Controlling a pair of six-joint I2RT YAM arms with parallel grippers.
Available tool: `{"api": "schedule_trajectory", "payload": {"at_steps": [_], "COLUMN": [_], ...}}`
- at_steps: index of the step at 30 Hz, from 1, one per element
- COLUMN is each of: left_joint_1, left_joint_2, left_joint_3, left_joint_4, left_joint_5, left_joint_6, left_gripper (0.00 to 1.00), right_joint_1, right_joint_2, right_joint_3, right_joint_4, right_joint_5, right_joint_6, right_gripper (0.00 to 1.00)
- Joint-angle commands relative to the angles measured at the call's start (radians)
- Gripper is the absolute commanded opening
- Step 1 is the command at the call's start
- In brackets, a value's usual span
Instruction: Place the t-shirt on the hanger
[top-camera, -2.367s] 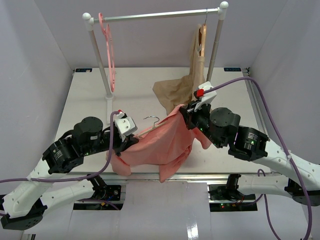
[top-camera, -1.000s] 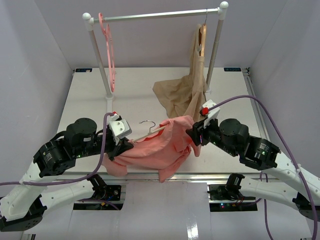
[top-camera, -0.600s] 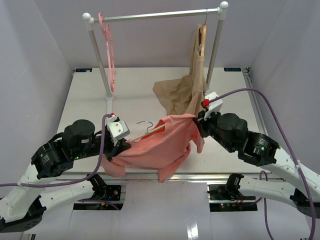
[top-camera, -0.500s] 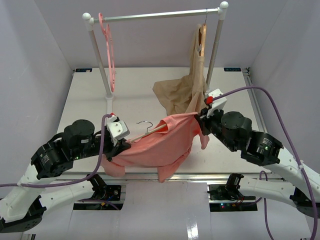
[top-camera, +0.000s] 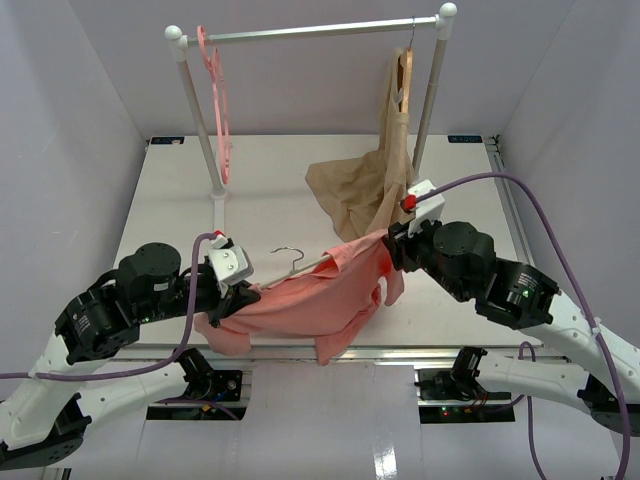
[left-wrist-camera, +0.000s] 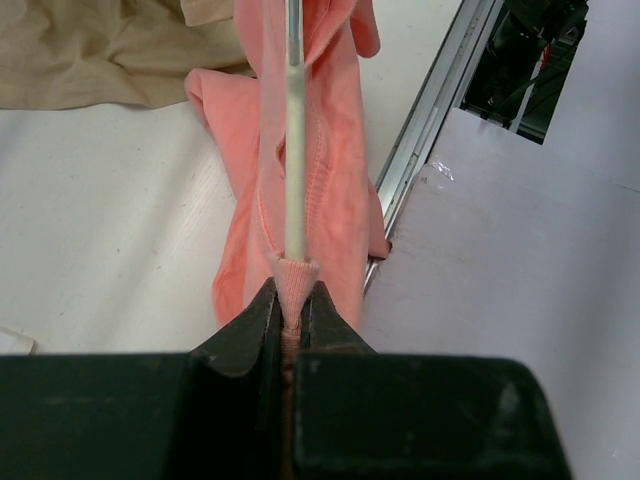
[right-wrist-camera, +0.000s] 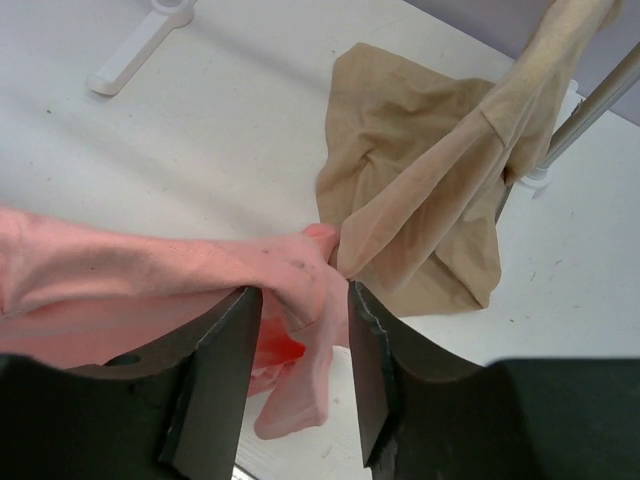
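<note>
The salmon-pink t-shirt hangs stretched between my two grippers above the table's front edge. The cream-white hanger lies partly inside it, with its silver hook sticking out. My left gripper is shut on the shirt's fabric and the end of the hanger. In the left wrist view the cream rod runs straight out from the gripper over the shirt. My right gripper is at the shirt's right end. In the right wrist view the gripper is open, with the pink shoulder bunched between the jaws.
A beige garment hangs from a wooden hanger on the rack and spills onto the table just behind the right gripper. A pink hanger hangs at the rack's left. The rack's foot and the table's front rail are near.
The left arm has drawn back to the left with the hanger. The right gripper drew the shirt's right end to the right, then came down a little and opened its jaws.
</note>
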Motion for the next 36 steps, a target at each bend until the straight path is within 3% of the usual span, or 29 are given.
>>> {"api": "schedule_trajectory", "payload": {"at_steps": [1,6,10,18,22,27,29,31,33,36], "left_joint_1": [0.003,0.003,0.003,0.003,0.002,0.003,0.003,0.003,0.003,0.003], "left_joint_2": [-0.002,0.012,0.038,0.059,0.084,0.09,0.081,0.075,0.068,0.057], "left_joint_3": [0.002,-0.018,-0.031,-0.056,-0.076,-0.103,-0.113,-0.12,-0.12,-0.105], "left_joint_4": [0.048,0.067,0.081,0.156,0.191,0.228,0.243,0.251,0.257,0.265], "left_joint_5": [0.05,0.094,0.118,0.215,0.246,0.291,0.306,0.315,0.313,0.291], "left_joint_6": [0.007,0.007,0.004,-0.002,-0.006,-0.001,-0.001,-0.001,-0.005,-0.022], "left_gripper": [0.0,0.0,0.0,0.0,0.0,0.0,0.0,0.0,0.0,0.06], "right_joint_1": [-0.004,-0.003,-0.004,-0.004,-0.001,0.002,0.003,0.003,0.003,0.002], "right_joint_2": [-0.051,-0.123,-0.138,0.053,0.149,0.233,0.257,0.264,0.256,0.232], "right_joint_3": [0.074,0.116,0.094,0.118,0.161,0.179,0.168,0.15,0.123,0.096], "right_joint_4": [-0.026,-0.041,0.056,0.198,0.246,0.292,0.309,0.35,0.383,0.404], "right_joint_5": [-0.039,-0.136,-0.378,-0.851,-0.95,-0.953,-0.96,-0.944,-0.923,-0.937], "right_joint_6": [-0.002,-0.012,-0.121,-0.257,-0.265,-0.24,-0.239,-0.226,-0.217,-0.219], "right_gripper": [0.52,0.55,0.56,0.62,0.64,0.63,0.59,0.3,0.12,0.08]}}
